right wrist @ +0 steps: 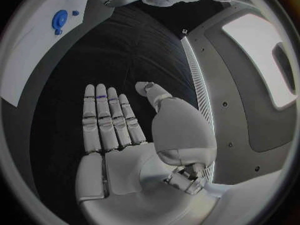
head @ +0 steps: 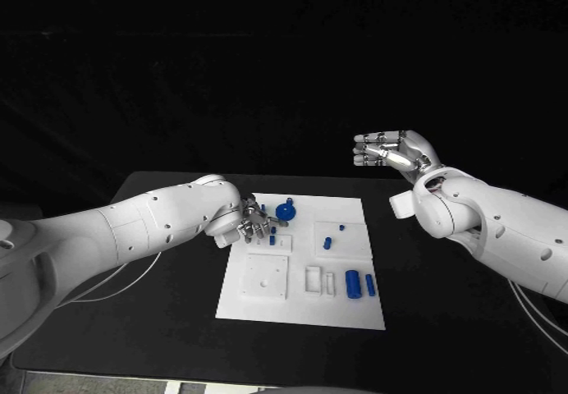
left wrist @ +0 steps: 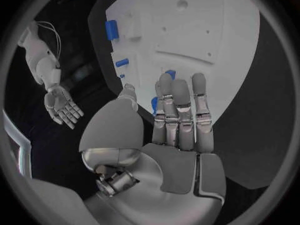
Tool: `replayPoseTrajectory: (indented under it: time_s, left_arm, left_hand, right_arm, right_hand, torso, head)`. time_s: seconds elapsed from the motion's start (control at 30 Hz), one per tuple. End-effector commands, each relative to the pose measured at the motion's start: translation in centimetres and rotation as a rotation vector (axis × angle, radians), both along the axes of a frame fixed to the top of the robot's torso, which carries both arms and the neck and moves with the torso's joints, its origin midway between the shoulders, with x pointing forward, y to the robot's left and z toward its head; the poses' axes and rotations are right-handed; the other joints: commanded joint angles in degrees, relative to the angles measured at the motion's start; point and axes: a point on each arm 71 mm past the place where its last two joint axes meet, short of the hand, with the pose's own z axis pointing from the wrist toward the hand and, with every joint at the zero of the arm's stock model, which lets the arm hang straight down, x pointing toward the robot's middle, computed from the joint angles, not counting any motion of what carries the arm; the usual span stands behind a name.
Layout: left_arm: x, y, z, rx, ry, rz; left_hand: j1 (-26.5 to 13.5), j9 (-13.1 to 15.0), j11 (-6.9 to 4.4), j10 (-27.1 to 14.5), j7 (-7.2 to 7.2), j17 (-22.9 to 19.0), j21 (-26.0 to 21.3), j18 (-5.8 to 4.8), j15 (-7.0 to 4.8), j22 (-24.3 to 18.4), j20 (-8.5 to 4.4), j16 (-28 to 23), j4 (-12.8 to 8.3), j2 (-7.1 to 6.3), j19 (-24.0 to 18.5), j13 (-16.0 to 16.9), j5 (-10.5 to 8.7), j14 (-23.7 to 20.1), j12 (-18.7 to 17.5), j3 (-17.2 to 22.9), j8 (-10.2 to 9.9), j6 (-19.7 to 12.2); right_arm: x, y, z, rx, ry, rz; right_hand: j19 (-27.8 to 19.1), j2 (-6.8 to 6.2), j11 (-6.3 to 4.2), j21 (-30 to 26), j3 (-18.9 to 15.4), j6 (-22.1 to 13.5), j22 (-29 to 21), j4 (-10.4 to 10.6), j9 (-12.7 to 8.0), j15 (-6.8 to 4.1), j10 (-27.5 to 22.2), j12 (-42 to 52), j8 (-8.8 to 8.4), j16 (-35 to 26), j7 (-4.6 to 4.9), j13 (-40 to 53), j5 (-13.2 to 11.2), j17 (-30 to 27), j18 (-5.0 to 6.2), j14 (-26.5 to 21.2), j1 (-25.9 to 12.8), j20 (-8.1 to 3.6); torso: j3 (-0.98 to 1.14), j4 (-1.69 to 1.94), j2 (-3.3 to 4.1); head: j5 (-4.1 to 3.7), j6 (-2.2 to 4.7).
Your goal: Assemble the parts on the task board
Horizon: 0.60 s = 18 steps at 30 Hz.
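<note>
The white task board (head: 302,308) lies in the middle of the black table. My left hand (head: 252,222) hovers over its far left part, fingers pointing down beside a small blue peg (head: 273,240); in the left wrist view the left hand (left wrist: 178,120) has straight fingers with nothing in them, and blue pieces (left wrist: 170,74) show at their tips. A round blue part (head: 286,211) stands just right of that hand. Two blue cylinders (head: 353,283) lie at the near right. My right hand (head: 396,150) is raised beyond the table's far right, empty; its fingers (right wrist: 106,117) are stretched flat.
A square white plate takes up the board's near left, with a recess and a narrow slot to its right. Two small blue pegs (head: 329,243) stand in the board's right middle. A white block (head: 399,205) is part of my right wrist, above the table. Black table surrounds the board.
</note>
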Motion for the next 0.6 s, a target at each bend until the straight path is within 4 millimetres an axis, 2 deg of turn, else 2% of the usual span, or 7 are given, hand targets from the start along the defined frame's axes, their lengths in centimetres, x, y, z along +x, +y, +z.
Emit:
replayPoseTrajectory:
  time_s: [0.03, 0.13, 0.23, 0.3, 0.43, 0.5, 0.6]
  left_arm:
    - [0.4, 0.3, 0.7, -0.093, 0.065, -0.050]
    - [1.2, 1.2, 1.5, -0.099, 0.050, -0.047]
    - [2.1, 2.1, 2.2, -0.109, 0.027, -0.033]
    - [2.7, 2.6, 2.6, -0.113, 0.004, -0.015]
    - [3.8, 3.2, 3.4, -0.119, -0.046, 0.019]
    - [4.4, 3.3, 3.9, -0.118, -0.073, 0.035]
    - [5.1, 3.5, 4.4, -0.095, -0.114, 0.051]
  left_hand:
    - [1.53, -4.75, 0.47, -0.90, 0.23, -0.91, -0.04, -0.87, 0.30, -1.70, 0.38, -1.21, -6.62, 5.69, -0.75, -0.64, 5.60, -0.39, -0.65, -1.09, -0.14, -1.02]
    - [2.30, -10.98, 0.62, -1.22, 0.78, -1.57, 0.02, -0.87, 0.57, -3.74, 0.48, -1.70, -11.80, 9.80, -0.70, -1.30, 5.59, -0.48, -0.79, -3.66, -0.07, -2.54]
    - [2.78, -19.95, 1.45, -2.21, 2.54, -2.27, -0.10, -0.87, 1.23, -5.04, 1.01, -2.82, -12.70, 10.79, -1.51, -1.91, 5.51, -1.24, -1.53, -4.41, -0.24, -6.75]
    - [2.79, -26.44, 1.71, -1.98, 3.20, -2.71, 0.00, -0.87, 1.39, -6.26, 1.07, -3.53, -13.15, 11.04, -1.42, -2.43, 5.29, -0.92, -2.06, -5.07, -0.26, -7.77]
    - [2.26, -34.58, 2.02, -1.75, 4.14, -2.88, 0.08, -0.87, 1.56, -7.57, 1.12, -3.76, -13.14, 11.03, -1.12, -2.76, 4.52, -0.65, -2.25, -5.96, -0.17, -9.50]
    - [2.07, -37.59, 2.10, -1.88, 4.21, -2.97, 0.09, -0.87, 1.62, -8.31, 1.18, -3.91, -12.84, 10.87, -1.19, -2.89, 4.11, -0.74, -2.34, -6.27, -0.11, -9.08]
    - [1.89, -39.35, 2.27, -2.14, 4.38, -3.19, 0.10, -0.87, 1.75, -9.16, 1.30, -4.33, -12.34, 10.65, -1.38, -3.16, 3.50, -0.85, -2.59, -6.44, -0.09, -9.19]
  right_arm:
    - [0.0, 0.2, 0.0, -0.006, -0.001, 0.024]
    - [0.0, 0.2, -0.1, -0.011, -0.001, 0.028]
    - [0.0, 0.3, -0.1, -0.013, -0.001, 0.029]
    - [0.0, 0.4, -0.2, -0.014, -0.001, 0.031]
    - [0.0, 0.4, -0.1, -0.015, -0.003, 0.032]
    - [0.0, 0.5, -0.1, -0.015, -0.004, 0.032]
    - [-0.1, 0.6, -0.1, -0.015, -0.006, 0.034]
  right_hand:
    - [-0.44, 0.32, 0.13, 0.00, 0.10, -0.07, -0.07, -0.36, -0.04, -0.02, -0.42, -0.23, -0.09, -0.20, 0.00, -0.08, -0.04, -0.09, 0.59, -0.31, -0.04, 0.14]
    - [-0.45, 0.28, 0.17, -0.01, 0.19, -0.12, -0.08, -0.43, -0.05, -0.03, -0.42, -0.23, -0.11, -0.19, 0.02, -0.08, -0.02, -0.09, 0.59, -0.29, -0.08, 0.14]
    - [-0.45, 0.28, 0.17, -0.01, 0.19, -0.12, -0.08, -0.43, -0.05, -0.03, -0.42, -0.23, -0.11, -0.19, 0.02, -0.08, -0.02, -0.09, 0.59, -0.29, -0.08, 0.14]
    - [-0.45, 0.28, 0.17, -0.01, 0.19, -0.12, -0.08, -0.43, -0.05, -0.03, -0.42, -0.23, -0.11, -0.19, 0.02, -0.08, -0.02, -0.09, 0.59, -0.29, -0.08, 0.14]
    - [-0.50, 0.25, 0.22, -0.01, 0.25, -0.34, -0.07, -0.49, -0.06, -0.03, -0.46, -0.23, -0.11, -0.20, 0.06, -0.08, -0.05, -0.09, 0.58, -0.35, -0.10, 0.16]
    - [-0.50, 0.25, 0.22, -0.01, 0.25, -0.34, -0.07, -0.49, -0.06, -0.03, -0.46, -0.23, -0.11, -0.20, 0.06, -0.08, -0.05, -0.09, 0.58, -0.35, -0.10, 0.16]
    - [-0.50, 0.25, 0.22, -0.01, 0.25, -0.34, -0.07, -0.49, -0.06, -0.03, -0.46, -0.23, -0.11, -0.20, 0.06, -0.08, -0.05, -0.09, 0.58, -0.35, -0.10, 0.16]
  torso:
    - [-0.01, -0.08, 0.15]
    - [0.02, -0.22, 0.20]
    - [0.05, -0.28, 0.23]
    - [-0.01, -0.38, 0.33]
    - [-0.17, -0.48, 0.57]
    - [-0.24, -0.54, 0.74]
    - [-0.26, -0.69, 0.96]
  head:
    - [-0.30, 0.24]
    - [-0.21, 0.51]
    - [-0.18, 0.66]
    - [-0.13, 0.82]
    - [-0.20, 1.05]
    - [-0.05, 1.25]
    - [0.29, 1.48]
